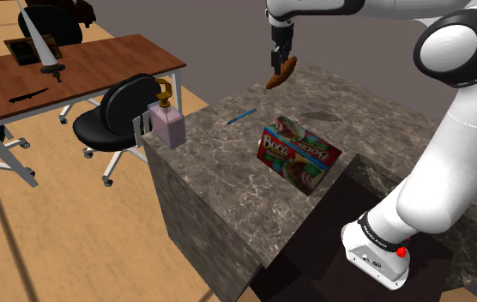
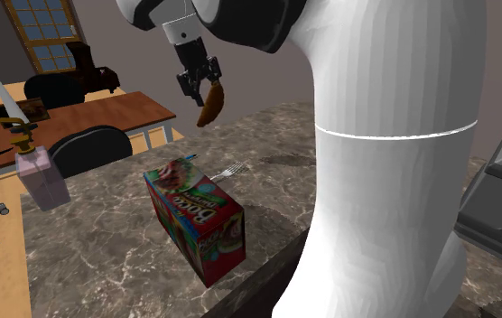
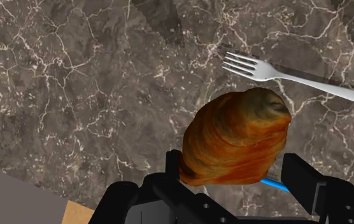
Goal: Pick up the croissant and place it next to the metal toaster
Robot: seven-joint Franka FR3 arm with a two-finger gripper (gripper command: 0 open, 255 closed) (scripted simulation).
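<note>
Croissant [image 1: 282, 75] noted upper centre of the shoulder view, clasped at one end by the claw [image 1: 277, 63] and hung clear above the counter [image 1: 220, 154], fork [image 3: 284, 73] beneath. It is judged light, soft, flaky and easily crushed; the thick middle is preferred for gripping, gently.

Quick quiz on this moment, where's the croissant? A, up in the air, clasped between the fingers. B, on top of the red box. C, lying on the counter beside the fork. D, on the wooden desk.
A: the croissant hangs clasped between the fingers of the gripper, well above the marble counter.
</note>
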